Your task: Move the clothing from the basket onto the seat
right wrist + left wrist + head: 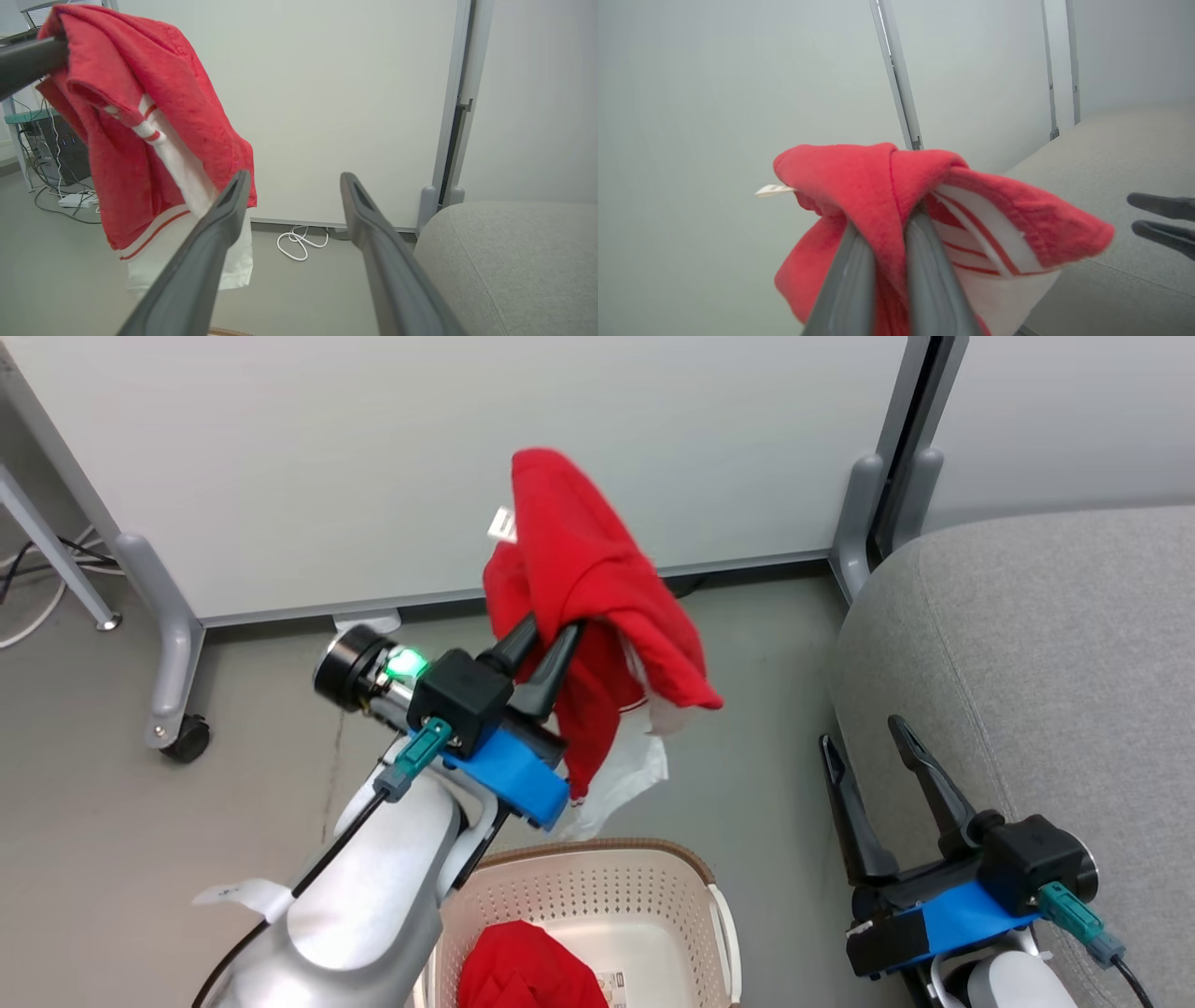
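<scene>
1. Head view: the basket [611, 859], perforated cream plastic with a brown woven-look rim, sits lowest, with a plain garment [523, 971] crumpled red inside. Above it the left claw [553, 633] pinches a striped garment [579, 569], soft red fabric with white panels, hanging limp over the floor. The right claw [861, 733] gapes empty beside the seat [1046, 663], which is rounded grey upholstery.
2. Left wrist view: both fingers clamp a red fold, and white stripes drape toward the seat.
3. Right wrist view: the jaws are spread wide and hold nothing. The striped garment dangles clear of the seat.
4. Judged step: carrying the first piece across. The next move calls for gripping it with the right claw, then releasing the left.
</scene>
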Controlling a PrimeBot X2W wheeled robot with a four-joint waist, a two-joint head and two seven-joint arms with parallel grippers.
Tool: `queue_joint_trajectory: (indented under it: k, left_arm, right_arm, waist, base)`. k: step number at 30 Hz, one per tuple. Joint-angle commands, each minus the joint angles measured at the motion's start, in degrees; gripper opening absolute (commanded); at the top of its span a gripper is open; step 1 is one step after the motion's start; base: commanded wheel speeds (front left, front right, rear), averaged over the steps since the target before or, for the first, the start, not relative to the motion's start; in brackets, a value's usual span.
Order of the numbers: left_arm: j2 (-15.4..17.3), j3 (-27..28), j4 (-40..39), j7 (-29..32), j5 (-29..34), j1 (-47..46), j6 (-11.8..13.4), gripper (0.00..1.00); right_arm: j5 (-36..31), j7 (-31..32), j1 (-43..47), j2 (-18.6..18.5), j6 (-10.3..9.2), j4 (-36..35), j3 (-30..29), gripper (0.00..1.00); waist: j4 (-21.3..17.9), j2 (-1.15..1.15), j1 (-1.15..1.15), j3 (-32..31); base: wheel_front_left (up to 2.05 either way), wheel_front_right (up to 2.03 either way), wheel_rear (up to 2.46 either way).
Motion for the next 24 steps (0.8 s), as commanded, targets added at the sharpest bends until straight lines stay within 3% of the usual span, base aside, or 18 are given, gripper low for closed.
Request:
queue_joint_trajectory:
  k: [1, 12, 24]
  left_arm:
    - [-0.3, -0.01, -1.46, -0.29, 0.37, -1.81, -0.27, 0.0]
    - [-0.98, -1.12, -3.84, -0.29, 0.76, -5.25, -0.73, 0.0]
    - [-2.54, -2.68, -2.34, -0.29, 1.13, -6.74, -0.7, 0.0]
  right_arm:
    - [0.3, -0.22, 1.02, 0.24, 0.03, 0.09, 0.2, 1.0]
    - [1.03, -0.22, 2.26, 0.54, 0.03, -0.39, 3.57, 1.0]
    - [4.39, -0.22, -3.23, 0.54, 0.03, -0.87, 15.35, 1.0]
  waist:
    - [0.26, 0.0, 0.02, -0.89]
    - [0.65, 0.0, 0.02, -1.8]
    - [1.84, 0.0, 0.02, -0.07]
  base:
    - [0.0, 0.0, 0.0]
    - [0.0, 0.0, 0.0]
    - [0.0, 0.0, 0.0]
